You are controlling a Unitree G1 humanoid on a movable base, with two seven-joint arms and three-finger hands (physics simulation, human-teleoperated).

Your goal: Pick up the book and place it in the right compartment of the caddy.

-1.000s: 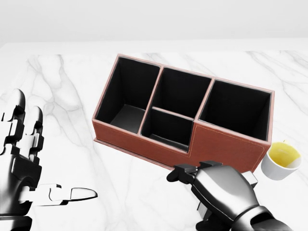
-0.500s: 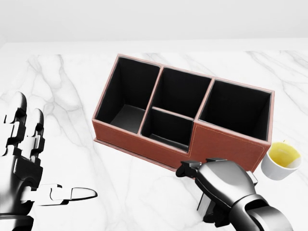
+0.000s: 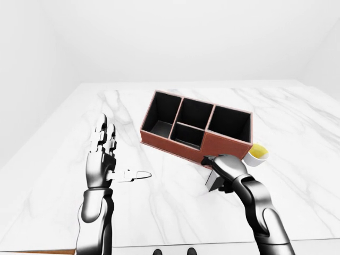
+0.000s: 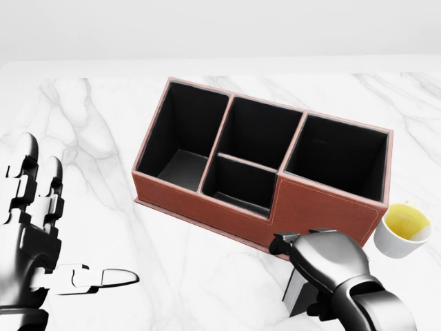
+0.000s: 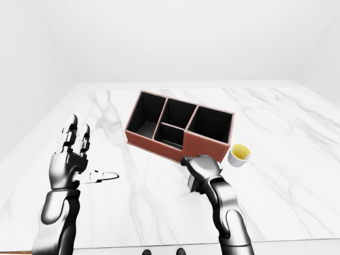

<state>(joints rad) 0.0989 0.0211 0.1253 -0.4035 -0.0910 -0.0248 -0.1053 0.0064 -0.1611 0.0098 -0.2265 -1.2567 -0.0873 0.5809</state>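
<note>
The right hand (image 4: 324,265) has shifted toward the head view's lower right over the last second, and a grey slab, judged to be the book (image 4: 298,293), now shows beneath it. The fingers are still open over the book, which lies flat on the marble bench (image 4: 103,138), just beside the near wall of the caddy (image 4: 320,207). The grasp is not yet secured; the lift is not yet done.

The right compartment (image 4: 337,162) stands empty directly above the hand. A cup (image 4: 403,231) sits close beside the caddy's right end, limiting room there. The left hand (image 4: 31,227) is released, fingers spread, well apart.
</note>
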